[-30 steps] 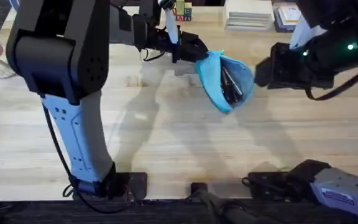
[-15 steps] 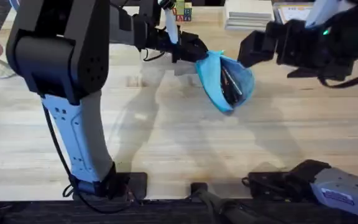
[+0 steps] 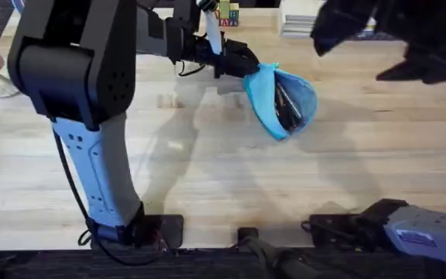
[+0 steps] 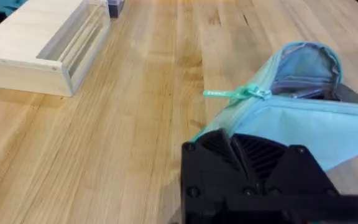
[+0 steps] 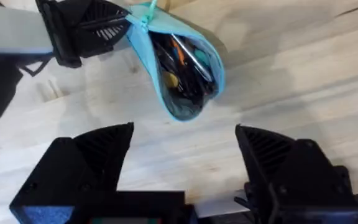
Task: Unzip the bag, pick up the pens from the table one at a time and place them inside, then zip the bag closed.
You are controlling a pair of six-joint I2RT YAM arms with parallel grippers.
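The light blue bag (image 3: pixel 281 101) lies on the table (image 3: pixel 207 155) with its zipper open and its mouth gaping. Dark pens (image 3: pixel 287 105) lie inside it, and they show in the right wrist view too, pens (image 5: pixel 182 62) among an orange one. My left gripper (image 3: pixel 241 64) is shut on the bag's far-left end, beside the teal zipper pull (image 4: pixel 235 94). In its own view the left gripper (image 4: pixel 247 163) covers that end of the bag (image 4: pixel 303 118). My right gripper (image 5: pixel 184 130) hangs open and empty above the bag (image 5: pixel 173 106), raised clear of it.
A pale wooden box (image 4: pixel 39 46) stands farther along the table, past the bag's zipper end. At the table's back edge sit this box and small coloured blocks (image 3: pixel 228 13). The right arm (image 3: pixel 393 31) shows large and dark at the back right.
The right arm has risen and pulled back from the bag's right side toward the far edge. The left gripper and the bag have stayed put.
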